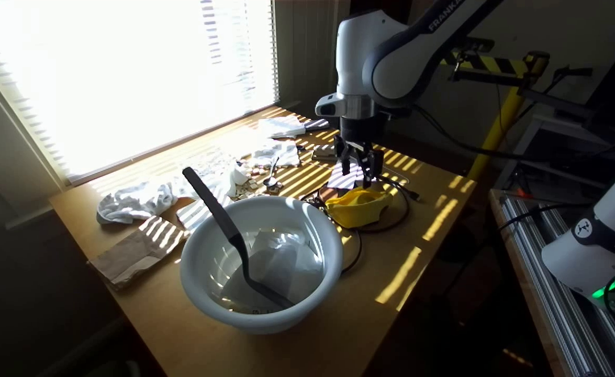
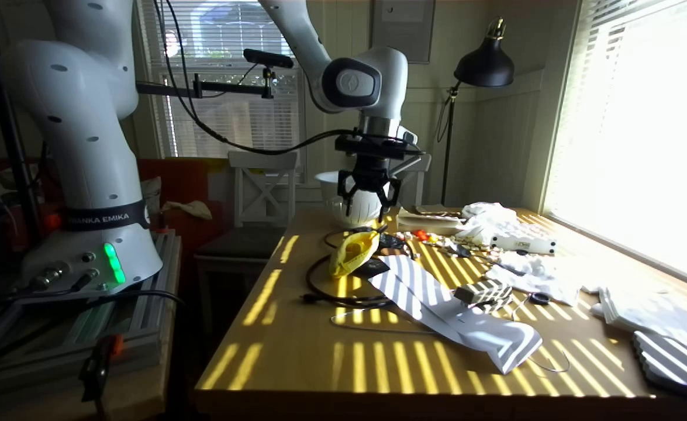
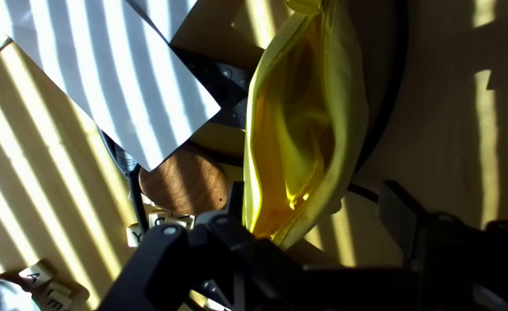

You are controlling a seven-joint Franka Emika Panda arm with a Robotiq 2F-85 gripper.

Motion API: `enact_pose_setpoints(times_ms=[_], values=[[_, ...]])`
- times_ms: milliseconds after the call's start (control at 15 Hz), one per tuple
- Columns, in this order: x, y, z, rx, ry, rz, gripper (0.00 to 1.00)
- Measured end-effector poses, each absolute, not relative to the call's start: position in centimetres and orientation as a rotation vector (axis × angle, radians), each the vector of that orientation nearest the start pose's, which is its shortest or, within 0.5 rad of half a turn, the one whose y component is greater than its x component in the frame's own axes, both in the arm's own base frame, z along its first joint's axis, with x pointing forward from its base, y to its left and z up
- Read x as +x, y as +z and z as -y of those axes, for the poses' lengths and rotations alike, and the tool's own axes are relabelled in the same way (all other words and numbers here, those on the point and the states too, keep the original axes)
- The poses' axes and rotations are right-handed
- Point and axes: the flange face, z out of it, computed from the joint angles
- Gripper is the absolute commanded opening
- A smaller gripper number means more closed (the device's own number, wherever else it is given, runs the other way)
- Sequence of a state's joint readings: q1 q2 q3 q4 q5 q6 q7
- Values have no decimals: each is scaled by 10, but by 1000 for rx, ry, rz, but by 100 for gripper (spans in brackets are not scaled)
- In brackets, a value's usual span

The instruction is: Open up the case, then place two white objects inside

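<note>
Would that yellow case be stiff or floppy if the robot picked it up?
The yellow case will probably flop, since its walls bow and crease around the open mouth. It is likely light for its size: the wrist view shows thin-looking walls around a hollow. If pushed, it might slide or fold rather than roll, given its uneven outline.

The case [image 1: 357, 210] appears as cloth with a sheen inside. The bowl [image 1: 261, 323] resembles smooth, glossy plastic; the tabletop [image 2: 302, 362], smooth wood.

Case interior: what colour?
The case is yellow inside, darker where shadowed; the wrist view shows it best.
</note>
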State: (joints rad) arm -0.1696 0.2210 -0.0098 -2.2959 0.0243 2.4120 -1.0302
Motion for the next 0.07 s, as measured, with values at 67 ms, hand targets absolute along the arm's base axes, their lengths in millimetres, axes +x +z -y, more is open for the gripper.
enact_pose_setpoints(times_ms=[67], values=[[506, 247, 89, -2753, 98, 1220, 93]])
